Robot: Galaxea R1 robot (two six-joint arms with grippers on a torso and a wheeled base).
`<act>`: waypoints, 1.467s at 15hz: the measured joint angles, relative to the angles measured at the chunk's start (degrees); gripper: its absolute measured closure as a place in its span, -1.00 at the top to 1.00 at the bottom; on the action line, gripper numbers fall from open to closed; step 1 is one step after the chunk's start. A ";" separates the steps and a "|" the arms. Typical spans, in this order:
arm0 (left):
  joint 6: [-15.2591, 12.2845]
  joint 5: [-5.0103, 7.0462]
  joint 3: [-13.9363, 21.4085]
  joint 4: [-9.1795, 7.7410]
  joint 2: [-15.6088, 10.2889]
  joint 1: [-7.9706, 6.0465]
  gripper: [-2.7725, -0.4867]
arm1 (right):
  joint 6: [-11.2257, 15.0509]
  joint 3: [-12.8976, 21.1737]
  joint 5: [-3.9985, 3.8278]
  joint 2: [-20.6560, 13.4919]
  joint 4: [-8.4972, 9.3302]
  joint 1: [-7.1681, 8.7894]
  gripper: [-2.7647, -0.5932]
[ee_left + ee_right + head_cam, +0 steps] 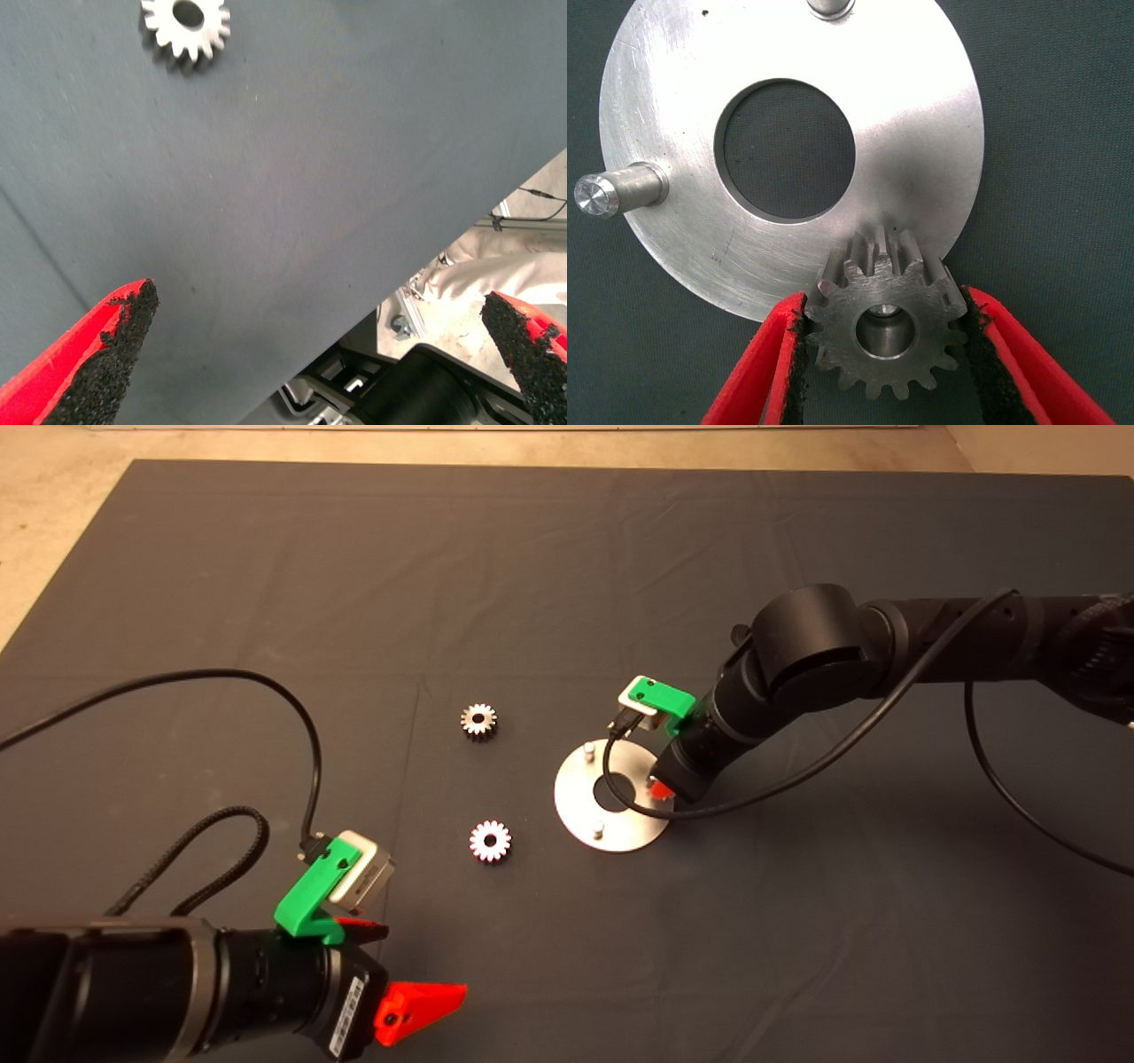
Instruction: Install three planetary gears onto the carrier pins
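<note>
The shiny round disc (620, 828) lies mid-mat with two bare carrier pins (588, 750) (599, 832) showing. My right gripper (657, 784) is at the disc's right rim, shut on a planetary gear (888, 332). In the right wrist view that gripper (884, 305) holds the gear over the disc (921, 133) edge, and a pin top shows inside the gear's hole. Two bare pins (620, 190) (831, 7) stand there. Two more gears (478, 720) (490, 841) lie flat left of the disc. My left gripper (403, 965) is open and empty at the lower left; its wrist view shows one gear (184, 31).
Black cables trail from both wrists across the mat (266, 584). The mat's near edge and floor clutter (496, 266) show in the left wrist view.
</note>
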 joint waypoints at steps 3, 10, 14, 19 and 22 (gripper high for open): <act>-1.08 0.01 0.00 0.01 0.01 -0.84 0.89 | 0.00 -0.06 0.02 0.00 0.00 -0.02 -0.53; -1.11 0.01 0.00 0.01 0.12 -0.84 0.89 | 0.00 -0.09 -0.09 -0.05 0.00 0.01 -0.29; -1.11 0.01 0.00 0.01 0.12 -0.84 0.89 | 0.00 -0.09 3.23 -0.24 0.00 0.01 -0.22; -1.11 1.00 0.00 0.01 0.20 -0.84 0.89 | 0.05 0.46 6.10 -0.86 1.73 0.15 -0.06; -1.11 1.08 0.00 0.01 0.23 -0.84 0.89 | 0.14 4.61 6.33 -4.69 2.95 2.77 -0.06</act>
